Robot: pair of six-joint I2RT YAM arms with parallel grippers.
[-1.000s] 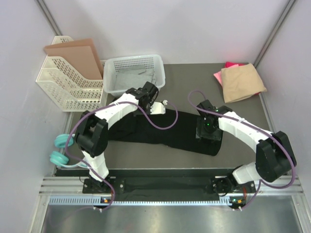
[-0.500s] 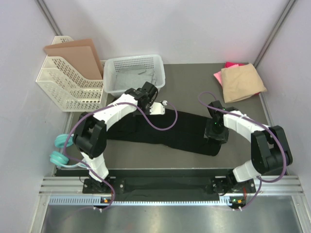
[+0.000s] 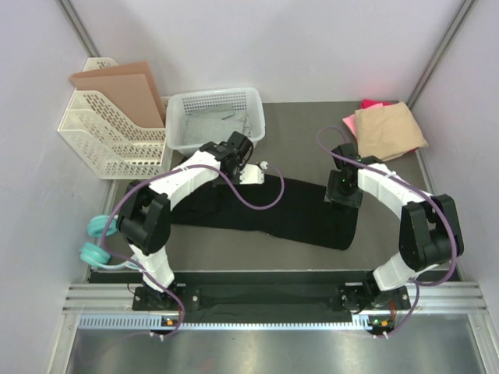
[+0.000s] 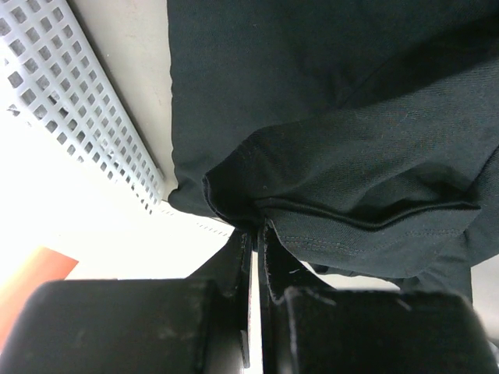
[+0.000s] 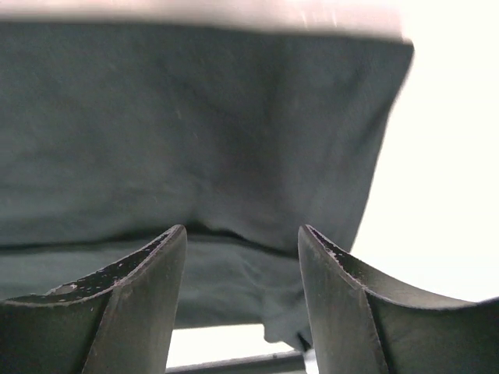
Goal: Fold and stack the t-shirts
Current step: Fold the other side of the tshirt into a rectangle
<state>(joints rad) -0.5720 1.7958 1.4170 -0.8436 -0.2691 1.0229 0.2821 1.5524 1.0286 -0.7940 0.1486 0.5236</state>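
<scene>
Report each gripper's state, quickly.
Left gripper: shut on a fold of the black t-shirt.
Right gripper: open, above the same shirt, holding nothing.

left tool (image 4: 253,234) pinches the black t-shirt's (image 4: 327,117) folded edge beside the mesh basket (image 4: 78,101).

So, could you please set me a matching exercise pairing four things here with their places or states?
Things: 1 black t-shirt; 2 tan t-shirt; 3 left pincer; 4 right pincer.
States: A open, facing black cloth; B folded at the far right corner of the table; C spread across the middle of the table; D shut on a black cloth edge.
Pairs: 1-C, 2-B, 3-D, 4-A.
</scene>
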